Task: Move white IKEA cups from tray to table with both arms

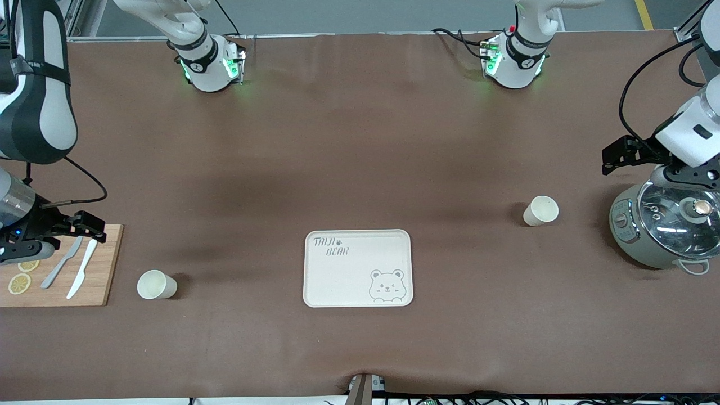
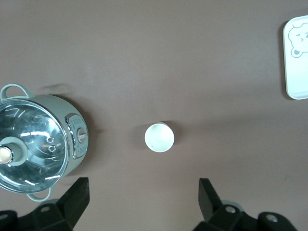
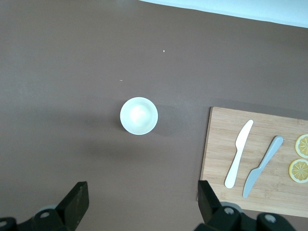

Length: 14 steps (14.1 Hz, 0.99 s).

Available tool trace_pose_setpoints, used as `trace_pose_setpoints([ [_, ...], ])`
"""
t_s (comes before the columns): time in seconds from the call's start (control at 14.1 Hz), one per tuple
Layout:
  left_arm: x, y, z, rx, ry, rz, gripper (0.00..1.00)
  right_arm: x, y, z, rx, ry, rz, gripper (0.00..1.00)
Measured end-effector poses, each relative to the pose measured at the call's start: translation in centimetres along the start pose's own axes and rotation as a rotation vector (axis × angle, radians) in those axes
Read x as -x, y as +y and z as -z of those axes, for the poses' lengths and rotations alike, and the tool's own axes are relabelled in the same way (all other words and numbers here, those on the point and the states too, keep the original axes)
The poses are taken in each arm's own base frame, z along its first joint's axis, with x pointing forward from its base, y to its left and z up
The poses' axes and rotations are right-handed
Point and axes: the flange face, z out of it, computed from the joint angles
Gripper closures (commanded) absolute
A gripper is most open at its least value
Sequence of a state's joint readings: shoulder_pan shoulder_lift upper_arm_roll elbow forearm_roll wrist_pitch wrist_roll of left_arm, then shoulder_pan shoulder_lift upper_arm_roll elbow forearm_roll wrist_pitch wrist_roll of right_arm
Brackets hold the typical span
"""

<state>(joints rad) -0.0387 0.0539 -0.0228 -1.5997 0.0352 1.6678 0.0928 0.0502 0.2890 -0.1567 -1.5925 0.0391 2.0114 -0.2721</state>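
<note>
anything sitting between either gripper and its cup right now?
Nothing visible. Both white cups already stand on the table, off the tray. The open left gripper looks down on one cup; the open right gripper on the other cup.

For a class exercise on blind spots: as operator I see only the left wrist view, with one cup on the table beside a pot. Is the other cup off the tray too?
Observer: Yes. The second cup stands on the table beside the cutting board, toward the right arm's end.
Operator: I see only a corner of the tray. Anything on it?
Observer: No, the tray holds nothing.
Operator: My left tool hangs open by the pot. And the right one?
Observer: The right tool hangs open too, over the cutting board's edge.
</note>
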Motion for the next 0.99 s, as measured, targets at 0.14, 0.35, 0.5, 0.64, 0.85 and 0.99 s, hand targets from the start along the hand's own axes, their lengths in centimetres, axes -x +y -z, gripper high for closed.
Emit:
trace_pose_setpoints([
  [0.14, 0.0, 0.0, 0.0, 0.000, 0.000, 0.000, 0.00, 0.0, 0.0, 0.0, 0.000, 0.000, 0.000, 0.00],
  [0.35, 0.0, 0.0, 0.0, 0.000, 0.000, 0.000, 0.00, 0.0, 0.0, 0.0, -0.001, -0.002, -0.003, 0.00],
  [0.5, 0.0, 0.0, 0.0, 0.000, 0.000, 0.000, 0.00, 0.3, -0.1, 0.0, -0.006, -0.018, -0.011, 0.00],
  [0.64, 0.0, 0.0, 0.0, 0.000, -0.001, 0.000, 0.00, 0.8, -0.3, 1.0, -0.015, -0.042, -0.022, 0.00],
  [0.85, 0.0, 0.0, -0.1, 0.000, -0.002, 0.000, 0.00, 2.8, -0.7, 5.4, -0.038, -0.080, -0.054, 0.00],
  [0.99, 0.0, 0.0, -0.2, 0.000, -0.003, 0.000, 0.00, 4.4, -1.3, 8.9, -0.050, -0.091, -0.090, 0.00],
])
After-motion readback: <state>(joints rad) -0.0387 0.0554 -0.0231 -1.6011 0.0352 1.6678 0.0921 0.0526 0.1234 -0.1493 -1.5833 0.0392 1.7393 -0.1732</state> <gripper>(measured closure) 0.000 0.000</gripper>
